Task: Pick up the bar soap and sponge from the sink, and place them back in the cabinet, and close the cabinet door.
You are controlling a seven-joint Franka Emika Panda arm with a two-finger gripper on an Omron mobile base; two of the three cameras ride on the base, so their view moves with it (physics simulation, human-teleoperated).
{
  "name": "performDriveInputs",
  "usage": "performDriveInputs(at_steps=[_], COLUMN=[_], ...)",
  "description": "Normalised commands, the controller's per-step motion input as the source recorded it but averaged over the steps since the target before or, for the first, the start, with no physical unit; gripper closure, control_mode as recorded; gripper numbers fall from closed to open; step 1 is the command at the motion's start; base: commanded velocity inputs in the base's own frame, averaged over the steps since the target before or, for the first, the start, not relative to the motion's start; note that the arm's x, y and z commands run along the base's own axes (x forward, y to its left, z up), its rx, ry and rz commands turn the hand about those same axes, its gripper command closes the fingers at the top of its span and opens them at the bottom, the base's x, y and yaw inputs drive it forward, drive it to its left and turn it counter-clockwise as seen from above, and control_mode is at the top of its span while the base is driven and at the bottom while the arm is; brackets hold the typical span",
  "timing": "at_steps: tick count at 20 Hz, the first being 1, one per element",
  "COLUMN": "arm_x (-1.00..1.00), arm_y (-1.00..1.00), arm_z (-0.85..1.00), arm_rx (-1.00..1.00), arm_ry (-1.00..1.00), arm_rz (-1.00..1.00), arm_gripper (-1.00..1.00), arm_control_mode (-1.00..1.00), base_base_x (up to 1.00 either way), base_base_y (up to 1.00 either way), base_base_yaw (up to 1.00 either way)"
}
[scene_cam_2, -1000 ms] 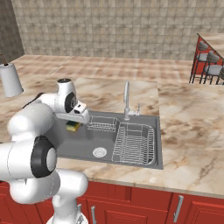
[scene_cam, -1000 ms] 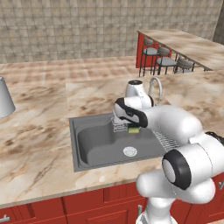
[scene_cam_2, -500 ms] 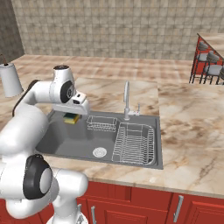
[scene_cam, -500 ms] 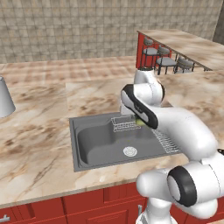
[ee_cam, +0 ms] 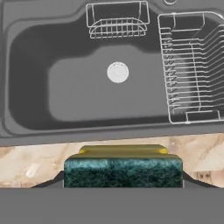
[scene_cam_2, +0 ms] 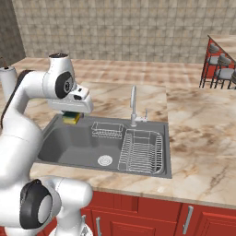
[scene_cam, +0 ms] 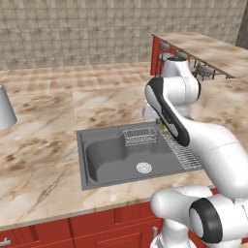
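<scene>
Hand view looks down on the sponge (ee_cam: 123, 172), clamped between the fingers of the gripper (ee_cam: 123, 177); its dark green face fills the near edge, a strip of yellow shows beyond it, and the fingertips themselves are mostly hidden behind the pad. Beyond it lies the sink (ee_cam: 26, 100), with its round white drain (ee_cam: 117, 72) and two wire racks (ee_cam: 192, 65). In the right base view the sponge (scene_cam_2: 72, 118) hangs lifted above the far left corner of the sink (scene_cam_2: 55, 147), just under the white hand, which covers the jaws. In the left base view the forearm blocks the gripper, leaving a yellowish sliver (scene_cam: 163, 127).
</scene>
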Motion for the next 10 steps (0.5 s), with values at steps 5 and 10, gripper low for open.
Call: performDriveInputs(at_steps=[5,10], arm_x=[-0.56,-0.64], arm_y=[-0.22,-0.26], arm_z=[0.51,0.41], arm_rx=[0.0,0.0], arm_ry=[0.0,0.0], arm_rz=[0.01,0.0], arm_gripper=[1.0,1.0], arm_control_mode=[-1.0,-1.0], base_base_x=[0.0,0.0], base_base_y=[0.0,0.0], base_base_yaw=[0.0,0.0])
